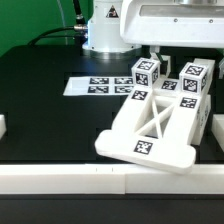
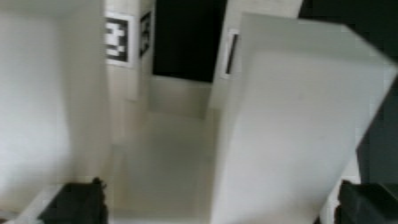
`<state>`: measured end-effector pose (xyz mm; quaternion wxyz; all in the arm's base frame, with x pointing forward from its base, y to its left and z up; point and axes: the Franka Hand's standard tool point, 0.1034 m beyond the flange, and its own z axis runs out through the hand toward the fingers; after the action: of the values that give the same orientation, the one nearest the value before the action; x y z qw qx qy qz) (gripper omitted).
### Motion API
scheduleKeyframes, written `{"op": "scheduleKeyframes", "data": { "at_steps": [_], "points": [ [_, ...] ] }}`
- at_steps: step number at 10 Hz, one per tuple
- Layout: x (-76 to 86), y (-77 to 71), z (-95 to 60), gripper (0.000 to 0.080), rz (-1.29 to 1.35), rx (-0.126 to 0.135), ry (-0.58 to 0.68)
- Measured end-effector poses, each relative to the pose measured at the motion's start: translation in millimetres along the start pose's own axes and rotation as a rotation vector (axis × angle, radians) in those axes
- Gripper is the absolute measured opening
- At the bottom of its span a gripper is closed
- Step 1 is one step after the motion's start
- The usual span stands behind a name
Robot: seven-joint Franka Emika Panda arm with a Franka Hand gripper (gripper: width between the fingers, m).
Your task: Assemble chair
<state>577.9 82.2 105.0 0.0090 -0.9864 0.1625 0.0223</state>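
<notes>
The black bench (image 1: pixel 40 110) fills most of the scene, with a white rail along its near edge. On it, toward the exterior view's right, stands the chair (image 1: pixel 152 125), its white parts joined together: a big cross-braced plate tilts up at the near right, its near edge down by the rail and a tag on its near lip. Behind it stand several tagged blocks, close together. The robot arm comes down from the far right above those blocks. Left of them the marker board (image 1: pixel 100 86) lies flat. From the wrist, the tool (image 2: pixel 228 200) has its two dark fingertips (image 2: pixel 75 200) spread wide apart, with upright white parts between and beyond them; nothing is clamped.
</notes>
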Motion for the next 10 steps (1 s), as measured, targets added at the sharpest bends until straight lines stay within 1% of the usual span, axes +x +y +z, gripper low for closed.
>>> {"op": "scheduleKeyframes", "data": {
  "at_steps": [8, 9, 10],
  "points": [
    [0.0, 0.0, 0.0, 0.0648, 0.000, 0.000, 0.000],
    [2.4, -0.3, -2.3, 0.0648, -0.001, 0.002, 0.007],
    [-1.6, 1.5, -8.4, 0.0648, 0.002, 0.008, 0.001]
  ]
}}
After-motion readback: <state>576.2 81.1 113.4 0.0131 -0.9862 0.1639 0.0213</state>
